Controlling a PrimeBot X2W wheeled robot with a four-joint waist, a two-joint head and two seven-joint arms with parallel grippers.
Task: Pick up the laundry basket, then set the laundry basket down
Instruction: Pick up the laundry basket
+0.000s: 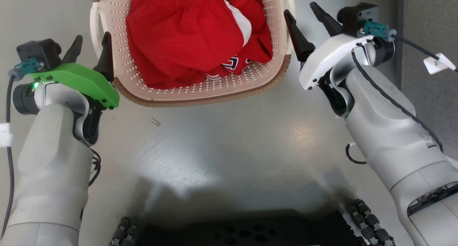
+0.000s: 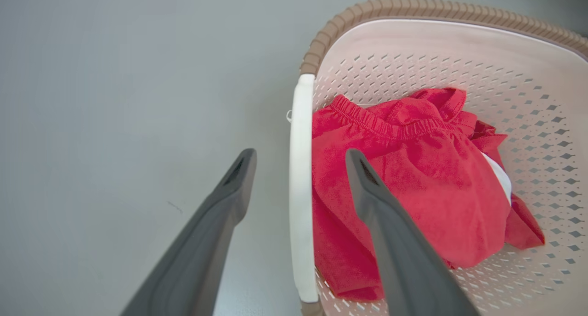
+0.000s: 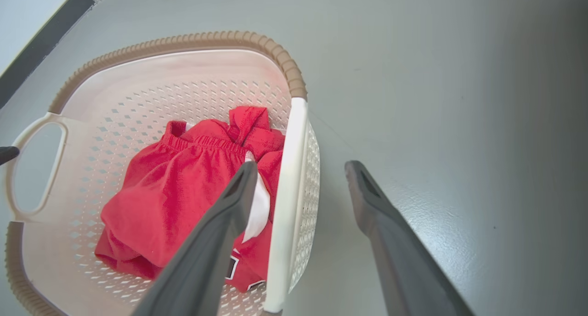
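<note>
The laundry basket [image 1: 200,99], cream and perforated with a brown rim, sits on the grey floor at the top centre of the head view and holds red clothes [image 1: 186,35]. My left gripper [image 1: 93,35] is open beside its left side. In the left wrist view the gripper [image 2: 301,153] straddles the white handle [image 2: 301,224], one finger outside and one over the red clothes [image 2: 413,178]. My right gripper [image 1: 300,8] is open at the basket's right side. In the right wrist view the gripper [image 3: 301,164] straddles the other white handle [image 3: 285,205] of the basket [image 3: 183,40].
The robot's black base [image 1: 243,231] lies at the bottom of the head view. A darker grey strip [image 1: 429,24] runs along the far right. A dark baseboard [image 3: 41,40] edges the floor beyond the basket. Open grey floor lies between the basket and the base.
</note>
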